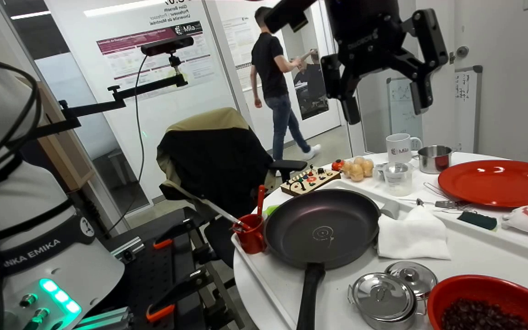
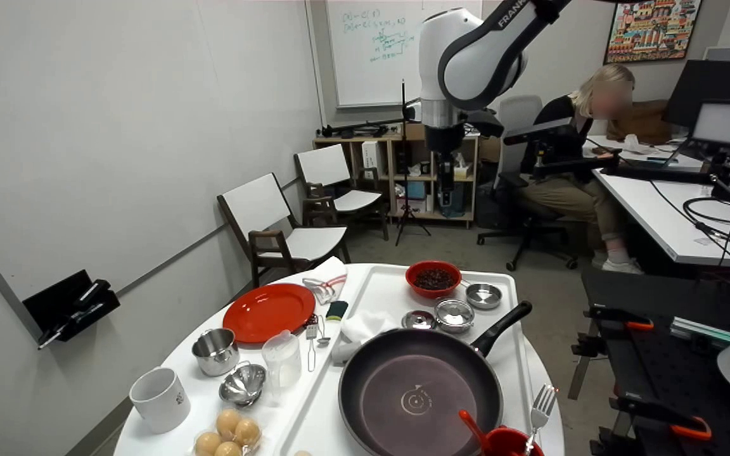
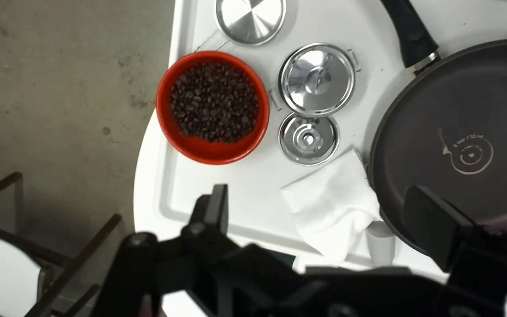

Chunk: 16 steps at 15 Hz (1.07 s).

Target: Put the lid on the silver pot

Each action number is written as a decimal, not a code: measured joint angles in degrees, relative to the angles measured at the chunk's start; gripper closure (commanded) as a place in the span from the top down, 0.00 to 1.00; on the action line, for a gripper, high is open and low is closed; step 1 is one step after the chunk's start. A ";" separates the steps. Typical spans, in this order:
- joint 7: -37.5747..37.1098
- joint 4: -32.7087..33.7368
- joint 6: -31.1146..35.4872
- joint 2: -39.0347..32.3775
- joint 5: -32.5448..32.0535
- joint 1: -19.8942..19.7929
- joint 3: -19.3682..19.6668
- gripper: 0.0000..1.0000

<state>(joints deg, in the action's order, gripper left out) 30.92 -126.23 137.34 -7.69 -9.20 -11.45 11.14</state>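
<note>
A small silver lid (image 3: 309,139) with a central knob lies on the white tray, against a round silver pot (image 3: 317,80) with wire side handles. A shiny disc with a raised centre covers that pot. Both exterior views also show the lid (image 1: 411,276) (image 2: 419,320) and the pot (image 1: 383,297) (image 2: 454,315). An uncovered shallow silver pan (image 3: 250,20) sits beyond the red bowl in the wrist view; it also shows in an exterior view (image 2: 483,296). My gripper (image 1: 386,107) is open and empty, high above the table; in the wrist view its fingers (image 3: 319,191) are wide apart.
A red bowl of dark beans (image 3: 214,108) stands beside the pot. A large black skillet (image 3: 469,132) and a white cloth (image 3: 335,202) lie near the lid. A red plate (image 2: 270,311), a mug (image 2: 160,400) and a steel cup (image 2: 216,351) stand outside the tray.
</note>
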 measured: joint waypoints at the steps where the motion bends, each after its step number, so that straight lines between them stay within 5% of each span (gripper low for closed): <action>1: 1.74 1.09 1.69 -1.67 0.34 -0.36 -0.12 1.00; 11: 15.28 8.84 12.54 -17.51 7.64 -8.16 -5.54 1.00; 16: 15.99 11.47 14.07 -22.40 11.33 -10.61 -9.53 1.00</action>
<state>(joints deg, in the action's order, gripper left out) 46.91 -114.76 151.40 -30.09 2.13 -22.06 1.61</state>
